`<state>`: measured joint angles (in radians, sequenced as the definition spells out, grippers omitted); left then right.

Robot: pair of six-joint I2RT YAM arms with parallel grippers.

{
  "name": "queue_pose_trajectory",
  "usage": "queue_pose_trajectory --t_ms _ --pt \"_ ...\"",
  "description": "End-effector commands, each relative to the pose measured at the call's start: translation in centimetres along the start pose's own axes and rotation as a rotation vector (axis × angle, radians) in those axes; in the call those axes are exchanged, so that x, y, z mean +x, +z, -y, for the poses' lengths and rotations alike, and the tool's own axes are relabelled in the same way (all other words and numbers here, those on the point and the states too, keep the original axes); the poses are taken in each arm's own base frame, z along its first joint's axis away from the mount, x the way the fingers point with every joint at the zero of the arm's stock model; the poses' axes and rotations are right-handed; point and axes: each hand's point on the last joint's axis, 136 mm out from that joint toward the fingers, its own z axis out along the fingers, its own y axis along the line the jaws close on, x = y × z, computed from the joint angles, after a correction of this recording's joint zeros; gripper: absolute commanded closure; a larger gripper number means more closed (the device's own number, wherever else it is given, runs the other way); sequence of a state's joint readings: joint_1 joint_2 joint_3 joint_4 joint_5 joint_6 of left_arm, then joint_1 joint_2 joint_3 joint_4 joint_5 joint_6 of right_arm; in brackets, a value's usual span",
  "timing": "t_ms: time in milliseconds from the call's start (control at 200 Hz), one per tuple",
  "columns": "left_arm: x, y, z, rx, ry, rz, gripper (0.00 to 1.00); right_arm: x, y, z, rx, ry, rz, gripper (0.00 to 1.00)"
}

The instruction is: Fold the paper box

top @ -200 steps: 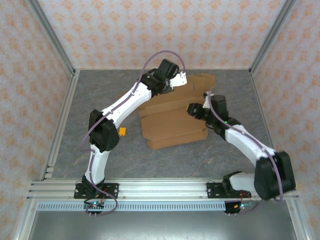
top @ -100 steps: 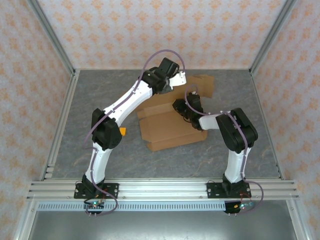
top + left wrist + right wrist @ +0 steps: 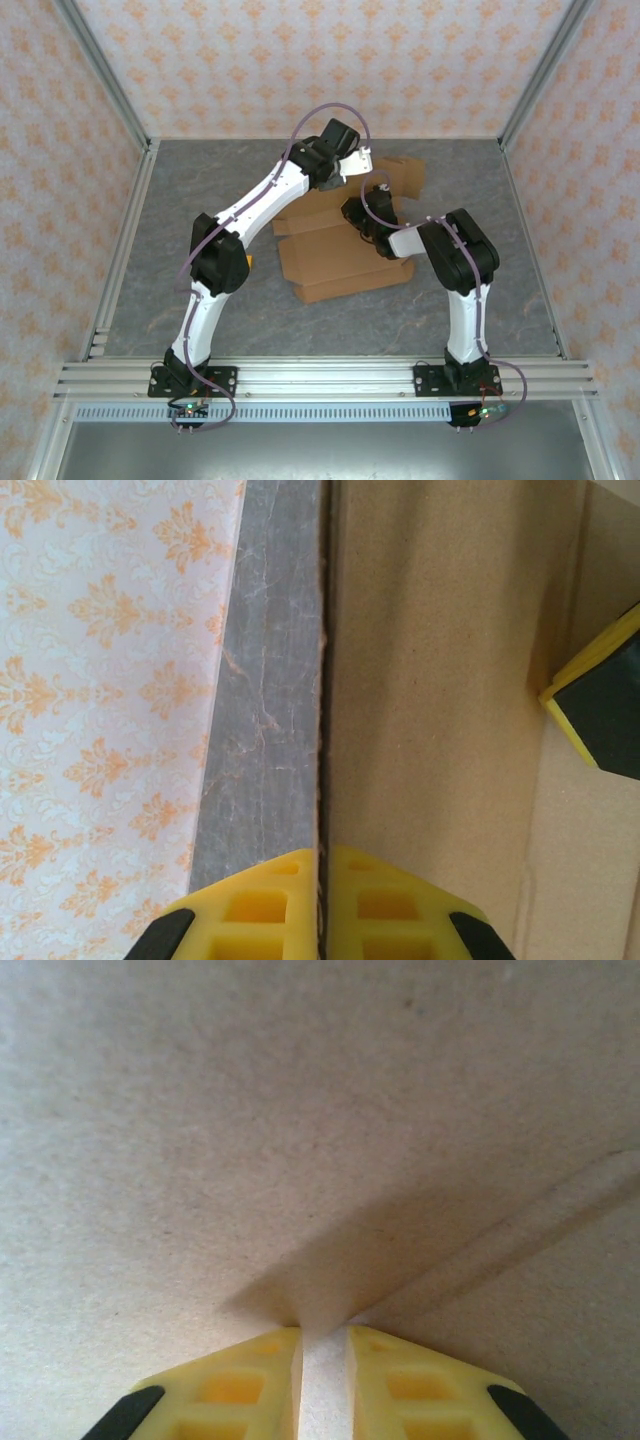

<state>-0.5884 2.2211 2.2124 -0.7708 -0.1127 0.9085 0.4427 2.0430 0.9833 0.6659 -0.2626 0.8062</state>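
Pinching the paper box (image 3: 330, 262) in my left gripper (image 3: 322, 855), gonna crease slow, no yanking or it tears.

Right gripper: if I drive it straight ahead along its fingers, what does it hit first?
The right gripper would meet the paper box first. A brown cardboard panel lies directly ahead of its fingertips in the wrist view. It looks very close, though the depth is hard to judge.
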Motion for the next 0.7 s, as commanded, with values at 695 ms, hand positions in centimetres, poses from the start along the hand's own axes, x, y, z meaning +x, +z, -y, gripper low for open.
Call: queue_pose_trajectory --t_ms 695 --pt "0.7 1.6 1.0 -0.021 -0.028 -0.022 1.00 -1.5 -3.4 0.1 0.106 0.023 -0.081 0.69"
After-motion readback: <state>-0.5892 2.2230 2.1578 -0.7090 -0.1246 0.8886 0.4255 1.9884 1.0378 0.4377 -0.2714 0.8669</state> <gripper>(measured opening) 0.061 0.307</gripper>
